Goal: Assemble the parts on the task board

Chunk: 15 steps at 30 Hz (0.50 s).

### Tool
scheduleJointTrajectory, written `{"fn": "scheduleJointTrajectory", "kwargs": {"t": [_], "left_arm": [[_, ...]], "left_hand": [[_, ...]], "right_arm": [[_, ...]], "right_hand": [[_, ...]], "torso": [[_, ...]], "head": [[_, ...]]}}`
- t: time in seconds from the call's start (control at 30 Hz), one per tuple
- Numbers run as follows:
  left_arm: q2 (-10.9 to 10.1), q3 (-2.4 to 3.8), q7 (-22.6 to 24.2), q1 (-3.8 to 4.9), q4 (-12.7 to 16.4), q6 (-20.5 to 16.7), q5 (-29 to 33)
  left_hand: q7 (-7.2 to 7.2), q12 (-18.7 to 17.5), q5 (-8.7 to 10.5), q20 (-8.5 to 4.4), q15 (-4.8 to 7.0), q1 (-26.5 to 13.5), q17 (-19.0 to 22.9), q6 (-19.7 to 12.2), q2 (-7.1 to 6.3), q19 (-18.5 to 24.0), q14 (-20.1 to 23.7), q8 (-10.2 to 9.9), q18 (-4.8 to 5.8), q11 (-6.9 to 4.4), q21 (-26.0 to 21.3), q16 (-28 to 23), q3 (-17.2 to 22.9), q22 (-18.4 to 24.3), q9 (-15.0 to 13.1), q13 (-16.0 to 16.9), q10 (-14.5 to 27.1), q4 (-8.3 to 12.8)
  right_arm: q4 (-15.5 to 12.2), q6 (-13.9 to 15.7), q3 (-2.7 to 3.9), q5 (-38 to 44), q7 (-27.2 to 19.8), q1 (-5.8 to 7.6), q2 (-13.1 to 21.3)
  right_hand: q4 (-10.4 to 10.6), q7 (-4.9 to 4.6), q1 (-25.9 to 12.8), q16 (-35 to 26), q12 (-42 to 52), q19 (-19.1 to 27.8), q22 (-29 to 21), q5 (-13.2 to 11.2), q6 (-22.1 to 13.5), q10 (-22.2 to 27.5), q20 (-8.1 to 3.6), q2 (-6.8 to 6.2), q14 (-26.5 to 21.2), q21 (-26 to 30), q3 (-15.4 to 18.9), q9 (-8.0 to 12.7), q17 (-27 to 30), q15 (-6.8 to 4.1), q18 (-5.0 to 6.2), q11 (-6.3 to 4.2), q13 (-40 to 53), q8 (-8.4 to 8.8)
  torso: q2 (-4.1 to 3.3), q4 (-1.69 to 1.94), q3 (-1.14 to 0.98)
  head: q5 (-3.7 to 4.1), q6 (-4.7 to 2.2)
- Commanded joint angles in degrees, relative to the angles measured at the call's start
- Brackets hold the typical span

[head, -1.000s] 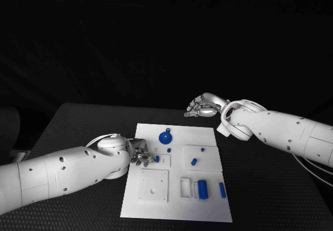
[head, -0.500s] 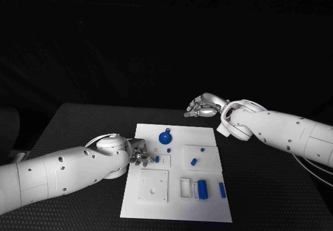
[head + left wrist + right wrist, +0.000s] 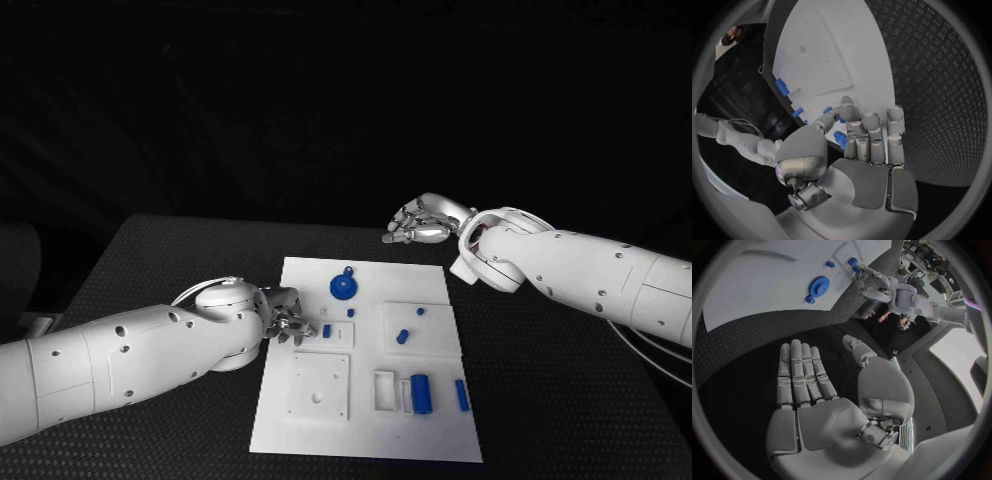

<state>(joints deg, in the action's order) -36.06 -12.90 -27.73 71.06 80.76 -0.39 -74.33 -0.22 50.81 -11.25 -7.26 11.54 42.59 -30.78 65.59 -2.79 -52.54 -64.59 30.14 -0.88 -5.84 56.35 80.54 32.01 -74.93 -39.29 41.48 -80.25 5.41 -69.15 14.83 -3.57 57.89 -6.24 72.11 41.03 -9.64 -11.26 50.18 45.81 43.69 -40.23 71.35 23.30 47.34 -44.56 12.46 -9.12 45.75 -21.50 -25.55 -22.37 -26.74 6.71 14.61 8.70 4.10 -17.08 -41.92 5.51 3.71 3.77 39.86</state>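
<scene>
The white task board (image 3: 369, 400) lies flat before me in the middle of the bench. On it sit small blue parts: a round disc with a tab (image 3: 345, 287) near the far edge, a thick block (image 3: 420, 393) and a slim bar (image 3: 462, 394) near the front.

You have the black table (image 3: 173, 250) across the lower half of the head view. Its far edge runs level through the middle of the frame, and its left edge slants down toward the lower left corner. The top is matte with a fine raised grain. In the left wrist view that grain reads as a diamond tread pattern on the table (image 3: 942, 100), filling the right of the circle. Off the table's left edge, at the head view's left border, sits a dark shape (image 3: 15, 265); you cannot tell what it is.
</scene>
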Motion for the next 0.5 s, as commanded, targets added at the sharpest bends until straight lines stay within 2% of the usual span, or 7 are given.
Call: {"fn": "scheduleJointTrajectory", "kwargs": {"t": [0.03, 0.37, 0.5], "left_arm": [[-0.09, -0.15, -1.04, -0.29, -0.52, 2.3, 1.63], [-0.04, -0.15, -1.37, -0.26, -1.0, 3.62, 3.9], [-0.02, -0.15, -1.39, -0.26, -1.08, 3.24, 3.97]], "left_hand": [[0.25, 0.22, -0.09, -8.16, -0.19, 0.62, 0.06, -0.25, -0.25, 0.26, -0.16, -0.28, -0.76, -0.15, 0.34, 0.32, 0.0, -1.01, 0.06, -0.07, -0.38, -0.16], [0.3, 0.16, 0.04, -8.13, -0.22, 0.69, 0.11, -0.39, -0.86, 0.36, -0.05, -0.28, -0.73, -0.09, 0.32, 0.26, -0.15, -1.01, 0.09, -0.11, -0.29, -0.03], [0.35, 0.12, 0.53, -8.1, -0.27, 0.3, 0.16, -0.5, -1.72, 0.44, 0.06, -0.26, -0.69, -0.04, 0.26, 0.21, -0.36, -0.97, 0.13, -0.15, -0.2, -0.49]], "right_arm": [[-0.07, -0.68, 0.01, 0.08, -0.28, -0.03, -0.04], [-0.06, -0.71, 0.01, 0.08, -0.27, -0.03, -0.02], [-0.03, -0.71, 0.01, 0.08, -0.28, -0.04, -0.05]], "right_hand": [[0.09, -0.04, 0.0, 0.23, 0.3, -0.18, 0.07, 0.28, -0.32, -0.1, 0.04, 0.36, -0.36, 0.23, 0.26, 0.06, 0.07, 0.2, 0.39, 0.2, -0.06, -0.22], [0.09, -0.04, 0.0, 0.23, 0.31, -0.18, 0.09, 0.28, -0.32, -0.09, 0.04, 0.36, -0.37, 0.26, 0.26, 0.07, 0.08, 0.2, 0.39, 0.21, -0.06, -0.23], [0.09, -0.05, 0.0, 0.24, 0.31, -0.18, 0.1, 0.28, -0.33, -0.09, 0.04, 0.36, -0.37, 0.27, 0.26, 0.08, 0.09, 0.2, 0.39, 0.21, -0.06, -0.23]], "torso": [[0.01, -0.01, -0.04], [-0.01, 0.0, -0.06], [-0.02, -0.01, -0.06]], "head": [[-0.03, 0.03], [-0.12, 0.09], [-0.1, 0.08]]}}
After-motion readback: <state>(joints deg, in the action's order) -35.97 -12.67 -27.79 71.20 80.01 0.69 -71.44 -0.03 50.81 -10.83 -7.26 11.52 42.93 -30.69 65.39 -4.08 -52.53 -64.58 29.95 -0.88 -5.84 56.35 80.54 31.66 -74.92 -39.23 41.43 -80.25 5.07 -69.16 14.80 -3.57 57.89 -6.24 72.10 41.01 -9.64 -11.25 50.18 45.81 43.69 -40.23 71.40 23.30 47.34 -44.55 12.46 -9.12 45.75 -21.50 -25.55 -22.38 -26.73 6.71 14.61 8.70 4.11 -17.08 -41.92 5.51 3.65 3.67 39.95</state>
